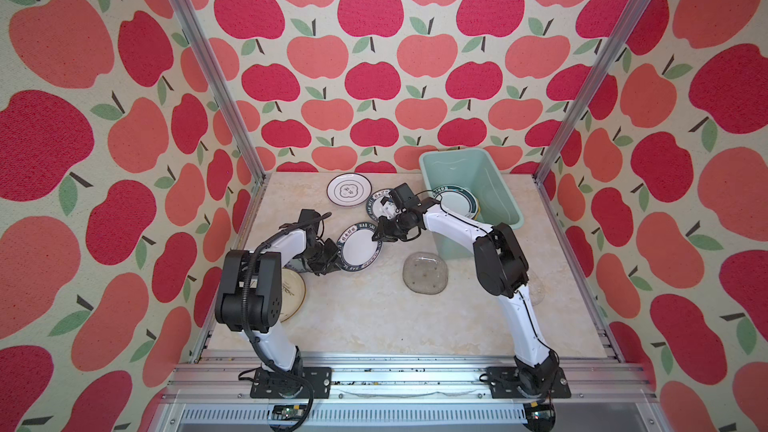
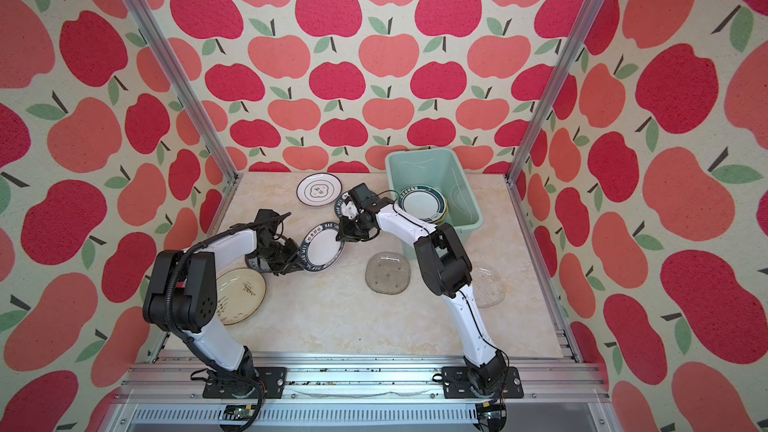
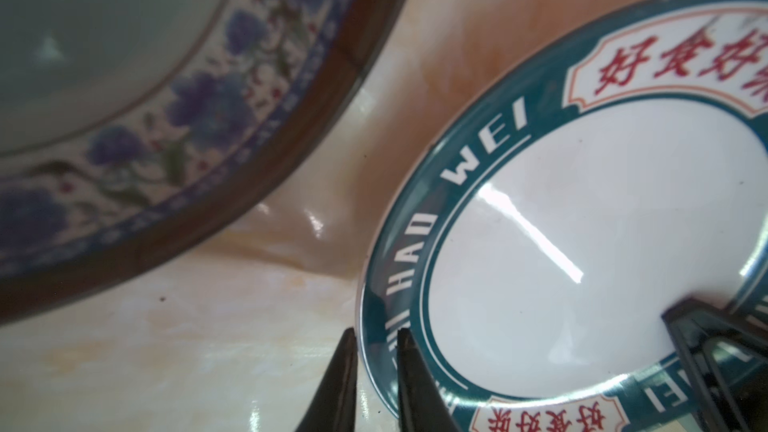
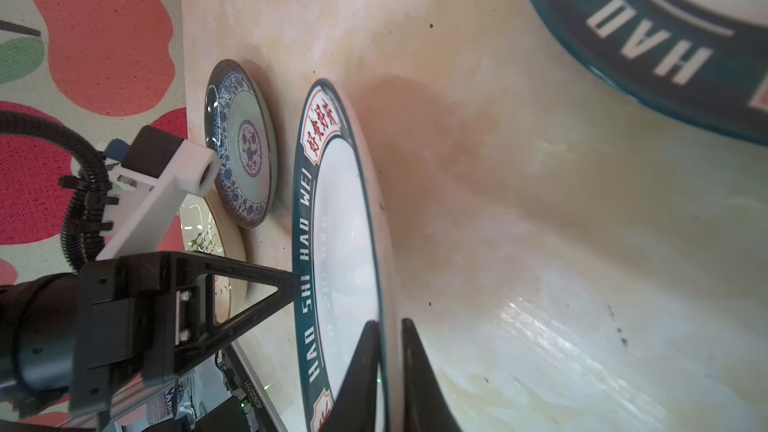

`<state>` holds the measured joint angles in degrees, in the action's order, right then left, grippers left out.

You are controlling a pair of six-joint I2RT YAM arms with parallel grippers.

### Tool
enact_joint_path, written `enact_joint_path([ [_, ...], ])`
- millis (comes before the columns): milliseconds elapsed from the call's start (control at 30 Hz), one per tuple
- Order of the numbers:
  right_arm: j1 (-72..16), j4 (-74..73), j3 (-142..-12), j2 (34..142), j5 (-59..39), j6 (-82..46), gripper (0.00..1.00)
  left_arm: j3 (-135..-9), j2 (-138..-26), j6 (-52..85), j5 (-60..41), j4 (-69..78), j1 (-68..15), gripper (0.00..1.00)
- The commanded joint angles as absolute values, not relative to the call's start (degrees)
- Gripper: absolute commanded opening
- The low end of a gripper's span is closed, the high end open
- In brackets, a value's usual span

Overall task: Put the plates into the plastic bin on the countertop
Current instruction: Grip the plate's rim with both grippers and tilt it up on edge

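Observation:
A white plate with a dark teal lettered rim (image 1: 359,248) (image 2: 322,247) sits tilted at mid-countertop, between my grippers. My left gripper (image 1: 332,261) (image 3: 376,351) is slightly open at its near-left rim. On the far-right rim my right gripper (image 1: 377,236) (image 4: 388,338) is shut. The mint-green plastic bin (image 1: 498,184) (image 2: 465,184) stands at the back right with a lettered plate (image 1: 455,203) inside. Loose plates lie around: a white one (image 1: 348,189), another lettered one (image 1: 376,207) (image 4: 665,35), a blue-patterned one (image 3: 208,118) (image 4: 245,151), and a cream one (image 1: 293,292).
A clear glass plate (image 1: 424,273) lies right of centre, near the bin's front end. A second glass plate (image 2: 490,286) is partly hidden behind the right arm. Aluminium rails (image 1: 374,361) frame the beige countertop (image 1: 374,317), with apple-print walls on three sides.

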<state>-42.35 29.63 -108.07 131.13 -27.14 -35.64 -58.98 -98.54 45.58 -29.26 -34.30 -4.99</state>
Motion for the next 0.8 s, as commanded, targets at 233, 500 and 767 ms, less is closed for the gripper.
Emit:
enact_joint_path([
  [233,-41.21,26.67,-105.50,120.62,-27.16,-41.33,0.08,-61.82,-85.72,44.70,-26.53,-38.32,-4.85,0.57],
  [500,-40.08,26.75,-105.78,112.32,-28.27,-43.67,0.07,-59.10,-69.66,39.89,-30.45,-32.12,-4.04,0.77],
  [767,-39.57,24.25,-102.21,105.00,-35.45,-46.42,0.06,-54.51,-62.56,45.51,-41.13,-18.20,-4.02,0.74],
])
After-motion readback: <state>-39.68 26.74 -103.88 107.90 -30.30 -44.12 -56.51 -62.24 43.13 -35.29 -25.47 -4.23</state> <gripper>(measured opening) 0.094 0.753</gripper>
